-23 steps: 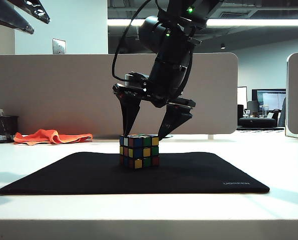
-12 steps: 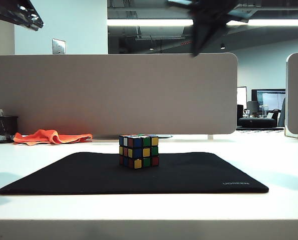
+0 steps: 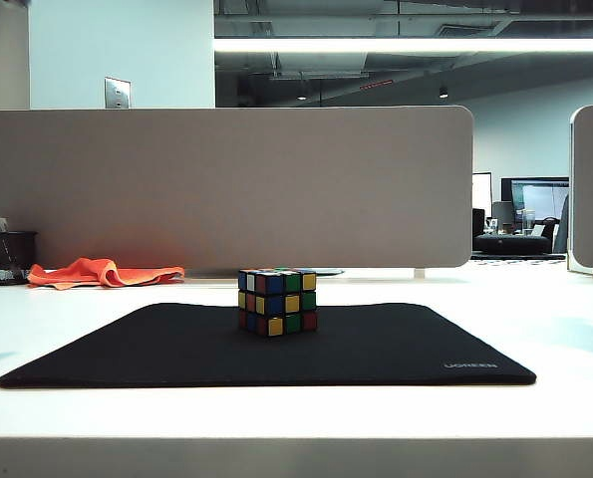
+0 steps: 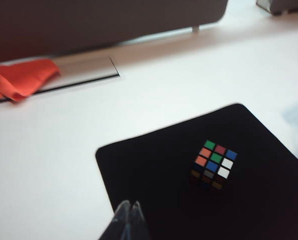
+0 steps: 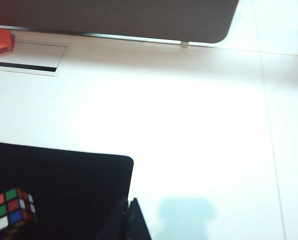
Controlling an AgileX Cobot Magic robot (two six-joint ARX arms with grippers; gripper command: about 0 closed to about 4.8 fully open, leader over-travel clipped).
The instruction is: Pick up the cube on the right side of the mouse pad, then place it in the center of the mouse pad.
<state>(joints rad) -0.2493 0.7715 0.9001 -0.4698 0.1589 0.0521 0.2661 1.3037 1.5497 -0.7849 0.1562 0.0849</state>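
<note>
The cube (image 3: pixel 277 301), scrambled with black edges, stands alone on the middle of the black mouse pad (image 3: pixel 396 349). Neither arm shows in the exterior view. From the left wrist view the cube (image 4: pixel 214 164) sits on the mouse pad (image 4: pixel 154 170) well ahead of my left gripper (image 4: pixel 129 204), whose fingertips are pressed together with nothing between them, high over the pad's edge. In the right wrist view my right gripper (image 5: pixel 129 201) is shut and empty above the mouse pad's (image 5: pixel 78 185) corner, with the cube (image 5: pixel 11 211) off to one side.
An orange cloth (image 3: pixel 102 271) and a black mesh pen cup (image 3: pixel 7 257) lie at the back left by the grey partition (image 3: pixel 226 184). White table (image 3: pixel 565 329) surrounds the pad. A cable slot (image 4: pixel 81 75) runs beside the cloth.
The right gripper, open over the cube a second ago, has let it stand, risen out of the exterior view and shut. The left gripper has also left the top left corner.
</note>
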